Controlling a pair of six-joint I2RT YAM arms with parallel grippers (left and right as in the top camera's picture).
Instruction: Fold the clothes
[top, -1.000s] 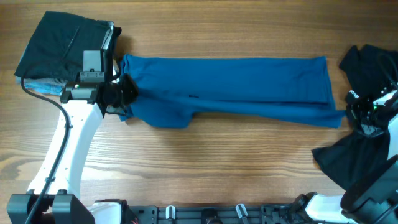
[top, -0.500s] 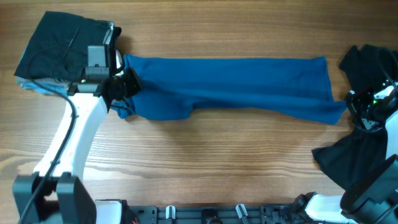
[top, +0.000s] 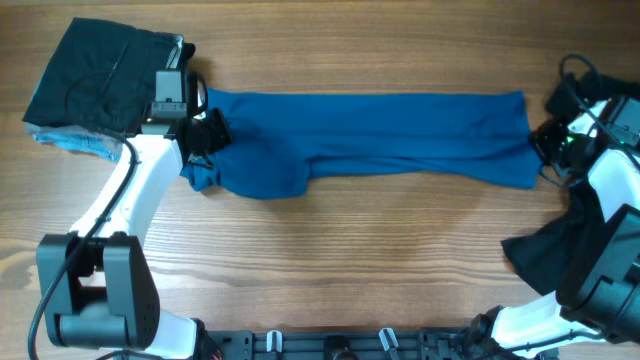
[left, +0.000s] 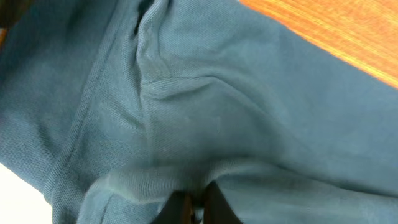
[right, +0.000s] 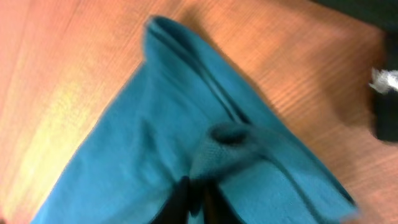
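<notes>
The blue trousers lie folded into a long strip across the table, stretched left to right. My left gripper is shut on the trousers' left end; the left wrist view shows its fingertips pinching a fold of blue fabric. My right gripper is starting to open at the trousers' right end; the right wrist view shows its fingertips at a bunched fold of blue cloth. A folded black garment lies at the far left.
A loose pile of black garments with a small white logo lies at the right edge, partly under the right arm. The folded black garment rests on something light blue. Bare wooden table spreads along the front.
Both grippers have moved toward the far side of the table with the trousers' ends, so the trousers' front edge has been drawn back and the strip is narrower.
</notes>
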